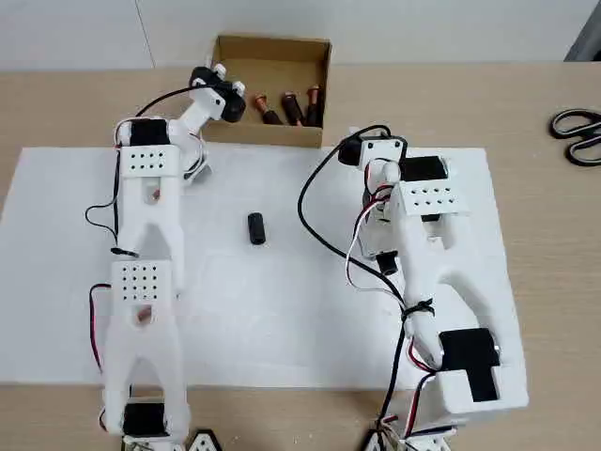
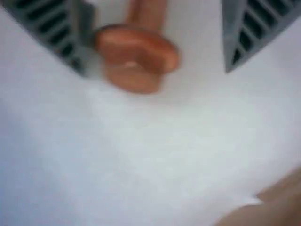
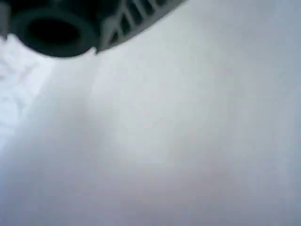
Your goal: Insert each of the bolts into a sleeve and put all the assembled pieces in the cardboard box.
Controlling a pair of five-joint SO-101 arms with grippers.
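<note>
No legible txt, labels or nos., as far as visible.

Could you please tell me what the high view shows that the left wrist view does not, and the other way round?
The high view adds the cardboard box with assembled pieces inside, a loose sleeve on the sheet, and scissors at the table's far edge. The left wrist view adds a close look at a copper bolt between the open fingers of the left gripper. Shared by both: the white sheet and the wooden table.
</note>
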